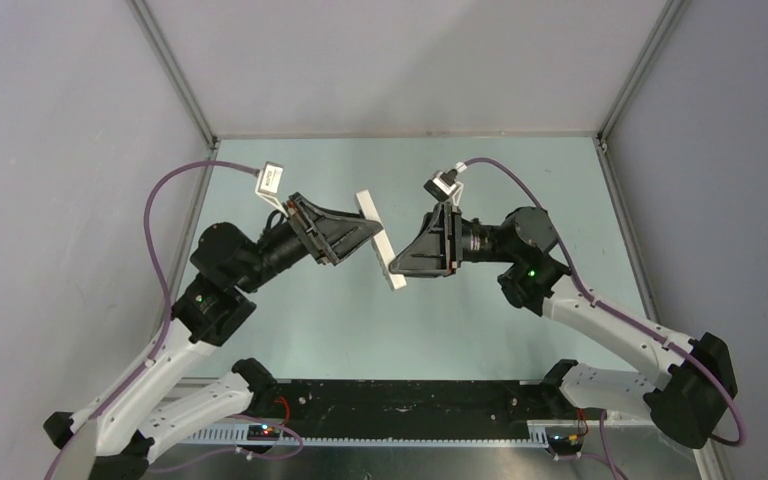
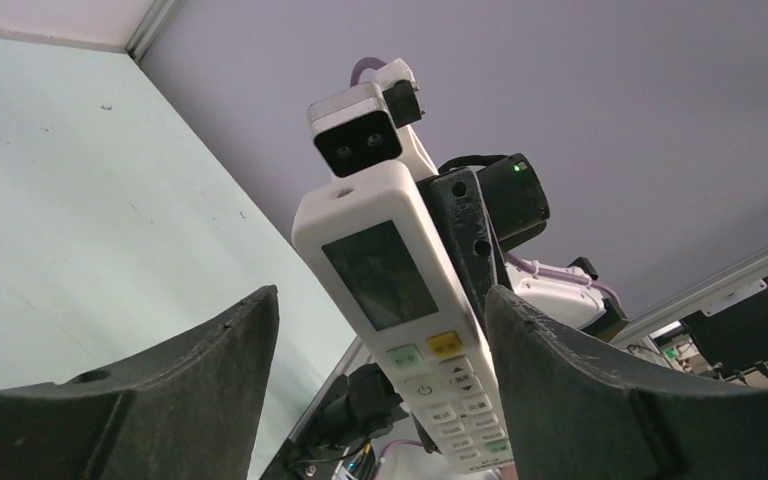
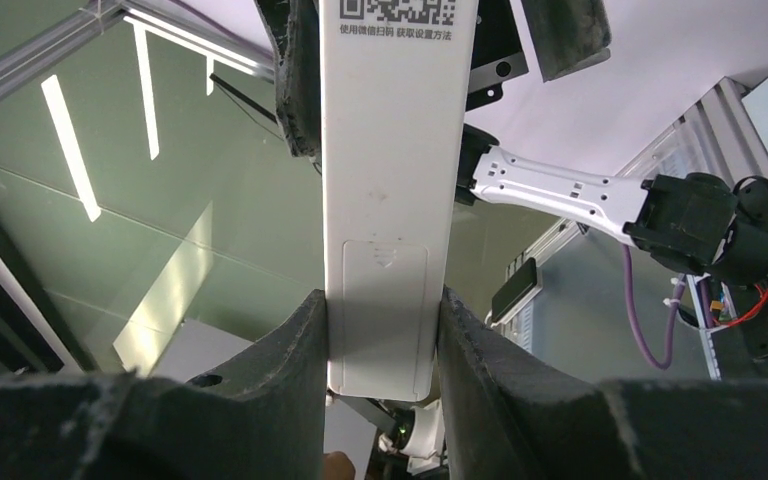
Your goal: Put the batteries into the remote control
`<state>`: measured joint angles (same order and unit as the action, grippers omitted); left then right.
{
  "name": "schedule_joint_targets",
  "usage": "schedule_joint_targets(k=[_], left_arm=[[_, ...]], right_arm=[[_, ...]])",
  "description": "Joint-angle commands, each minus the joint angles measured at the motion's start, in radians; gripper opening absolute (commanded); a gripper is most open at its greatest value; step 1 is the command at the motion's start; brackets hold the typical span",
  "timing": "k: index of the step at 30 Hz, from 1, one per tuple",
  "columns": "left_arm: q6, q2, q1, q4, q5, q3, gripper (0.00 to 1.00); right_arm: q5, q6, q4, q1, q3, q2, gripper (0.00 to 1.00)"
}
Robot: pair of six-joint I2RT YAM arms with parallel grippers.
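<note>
Looking down from above, we see the remote control [image 1: 384, 248] held near the middle of the table [image 1: 290, 330], a white bar slanting from 11 o'clock to 5 o'clock. The left gripper [image 1: 365, 232] meets it from the 9 o'clock side and the right gripper [image 1: 398, 268] from the 3 o'clock side, at its 5 o'clock end. From this height the fingers blur into dark wedges, so we read the grip from the wrist views. In the right wrist view that gripper's fingers [image 3: 285, 350] press both edges of the bar, clamped firmly on it. The back of the bar faces the lens. Its cover panel [image 3: 385, 300] sits closed, so whatever lies behind it is hidden, and the QR code [image 3: 397, 10] is cut off at 12 o'clock. In the left wrist view the face shows instead, with a dark display window [image 2: 380, 275] we cannot read and buttons [image 2: 445, 385] that end just inside the frame at 6 o'clock. The left gripper's jaws stand wide apart around the bar, the 9 o'clock finger [image 2: 220, 360] well clear of it. Whether the 3 o'clock finger touches its edge we cannot tell. A camera housing [image 2: 355, 135] sits just beyond the bar's far end.
</note>
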<state>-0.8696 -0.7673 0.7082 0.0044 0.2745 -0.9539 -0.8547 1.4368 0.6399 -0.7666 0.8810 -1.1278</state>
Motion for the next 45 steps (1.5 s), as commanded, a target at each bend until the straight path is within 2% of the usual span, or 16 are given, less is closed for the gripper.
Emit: schedule_joint_targets(k=[1, 3, 4, 5, 7, 9, 12, 14, 16, 19, 23, 26, 29, 37, 42, 45], left_arm=[[-0.024, -0.002, -0.002, 0.054, 0.020, 0.007, 0.76], [-0.023, -0.004, -0.001, 0.054, 0.018, 0.013, 0.62], [-0.024, -0.002, -0.001, 0.054, 0.012, 0.019, 0.48], [-0.026, -0.001, -0.001, 0.054, 0.007, 0.024, 0.42], [-0.024, 0.005, -0.001, 0.053, -0.018, 0.048, 0.20], [-0.021, 0.013, -0.001, 0.047, -0.038, 0.065, 0.10], [0.003, 0.016, -0.001, -0.009, -0.072, 0.071, 0.01], [0.038, 0.009, -0.001, -0.104, -0.128, 0.057, 0.00], [0.067, 0.006, -0.001, -0.199, -0.210, 0.052, 0.00], [0.096, -0.001, -0.002, -0.296, -0.372, 0.073, 0.00], [0.112, -0.084, -0.003, -0.436, -0.515, 0.082, 0.00], [0.115, -0.192, -0.008, -0.499, -0.589, 0.070, 0.01], [0.104, -0.363, -0.043, -0.568, -0.556, 0.025, 0.00], [0.143, -0.635, -0.090, -0.591, -0.512, -0.006, 0.01], [0.159, -0.725, -0.094, -0.593, -0.507, -0.005, 0.17], [0.156, -0.763, -0.093, -0.591, -0.500, -0.004, 0.21]], right_arm=[[-0.014, -0.033, 0.014, -0.013, 0.018, 0.002, 0.23], [-0.012, -0.062, -0.004, -0.014, 0.018, -0.002, 0.23], [-0.010, -0.073, -0.024, -0.015, 0.018, -0.001, 0.24], [-0.006, -0.103, -0.039, -0.014, 0.018, 0.002, 0.25], [0.018, -0.165, -0.110, -0.015, 0.018, 0.029, 0.28], [0.053, -0.231, -0.241, -0.015, 0.018, 0.057, 0.41], [0.120, -0.344, -0.362, -0.009, 0.018, 0.099, 0.64], [0.180, -0.441, -0.476, -0.003, 0.018, 0.130, 0.78], [0.234, -0.523, -0.595, 0.014, 0.018, 0.148, 0.87], [0.345, -0.642, -0.832, 0.038, 0.018, 0.156, 0.93], [0.579, -0.735, -1.044, 0.039, 0.007, 0.180, 0.96], [0.678, -0.750, -1.095, 0.039, -0.036, 0.242, 0.97], [0.729, -0.746, -1.127, 0.040, -0.068, 0.296, 0.97], [0.711, -0.765, -1.184, 0.045, -0.097, 0.373, 0.95], [0.698, -0.768, -1.197, 0.049, -0.097, 0.381, 0.95], [0.691, -0.768, -1.198, 0.051, -0.097, 0.377, 0.95]])
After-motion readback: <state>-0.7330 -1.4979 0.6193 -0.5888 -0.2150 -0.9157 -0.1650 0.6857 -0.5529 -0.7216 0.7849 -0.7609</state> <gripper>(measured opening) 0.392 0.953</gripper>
